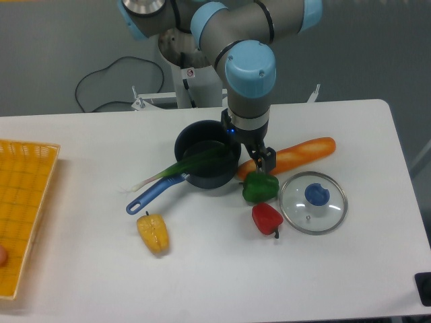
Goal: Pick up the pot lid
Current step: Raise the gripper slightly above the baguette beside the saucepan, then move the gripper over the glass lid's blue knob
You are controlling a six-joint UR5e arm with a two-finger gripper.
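Note:
The gripper (249,143) hangs from the arm over the back middle of the table, fingers apart, with nothing visible between them. It is beside the right rim of the black pan and behind the green pepper. The pot lid (306,219), a round clear glass disc with a metal rim and blue knob (316,194), lies knob up on the right of the table. The gripper is behind and to the left of the lid, not touching it.
A black pan (207,180) with a blue handle holds a leek (176,168). Near the lid are a green pepper (260,187), a red pepper (267,219) and a long orange object (306,154). A yellow pepper (153,233) lies front left; a yellow crate (25,202) stands far left.

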